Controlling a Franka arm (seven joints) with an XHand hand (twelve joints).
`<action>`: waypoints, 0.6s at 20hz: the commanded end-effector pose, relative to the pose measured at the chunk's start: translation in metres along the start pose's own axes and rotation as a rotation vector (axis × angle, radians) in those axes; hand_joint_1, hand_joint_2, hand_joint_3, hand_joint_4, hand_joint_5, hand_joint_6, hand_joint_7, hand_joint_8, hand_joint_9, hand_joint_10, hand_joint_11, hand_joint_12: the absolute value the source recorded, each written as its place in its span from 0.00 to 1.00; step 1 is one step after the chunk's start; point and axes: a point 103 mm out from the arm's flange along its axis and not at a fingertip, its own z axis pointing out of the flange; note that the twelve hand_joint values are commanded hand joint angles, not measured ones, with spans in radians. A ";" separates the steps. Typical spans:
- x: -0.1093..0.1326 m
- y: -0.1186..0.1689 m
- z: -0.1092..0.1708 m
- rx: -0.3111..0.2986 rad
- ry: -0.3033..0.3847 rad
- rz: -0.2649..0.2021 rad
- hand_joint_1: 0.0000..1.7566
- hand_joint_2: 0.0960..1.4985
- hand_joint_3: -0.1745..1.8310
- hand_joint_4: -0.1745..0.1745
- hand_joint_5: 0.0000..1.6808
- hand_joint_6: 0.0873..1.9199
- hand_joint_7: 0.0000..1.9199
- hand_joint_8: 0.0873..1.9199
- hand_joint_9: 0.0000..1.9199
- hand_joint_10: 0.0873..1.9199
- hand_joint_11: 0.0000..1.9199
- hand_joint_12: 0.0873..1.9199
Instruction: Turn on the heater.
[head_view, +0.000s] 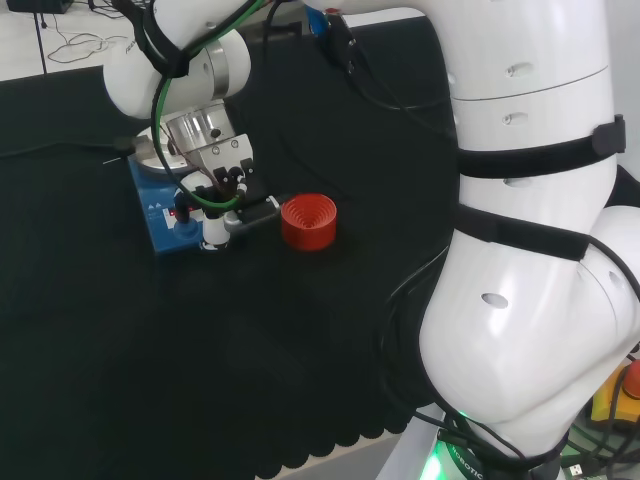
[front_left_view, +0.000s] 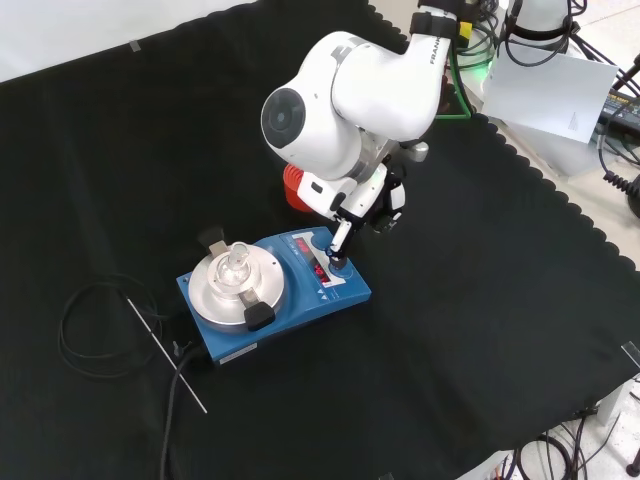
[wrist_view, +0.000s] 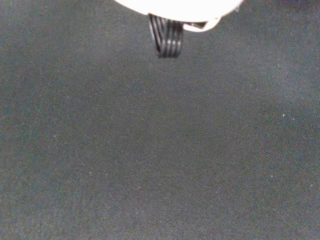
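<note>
Fingers (front_left_view: 341, 240) touching blue heater (front_left_view: 345, 292) panel, black cloth (front_left_view: 480, 330) beneath

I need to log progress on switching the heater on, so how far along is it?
Done: the hand has reached the blue heater, with a finger down on its front panel. In hand: pressing a control there. A red display is lit, but I cannot tell whether heating is on. Left: lifting the hand away.
</note>
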 end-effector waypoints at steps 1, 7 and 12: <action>0.003 -0.004 -0.007 -0.016 -0.001 0.001 0.80 0.41 0.61 0.35 0.17 0.31 0.77 0.76 0.82 0.69 0.59 0.66; 0.008 -0.018 -0.030 -0.060 0.012 -0.004 0.80 0.40 0.61 0.35 0.17 0.31 0.77 0.76 0.82 0.69 0.59 0.66; 0.008 -0.030 -0.041 -0.090 0.016 -0.001 0.79 0.40 0.61 0.35 0.17 0.31 0.77 0.76 0.82 0.69 0.59 0.66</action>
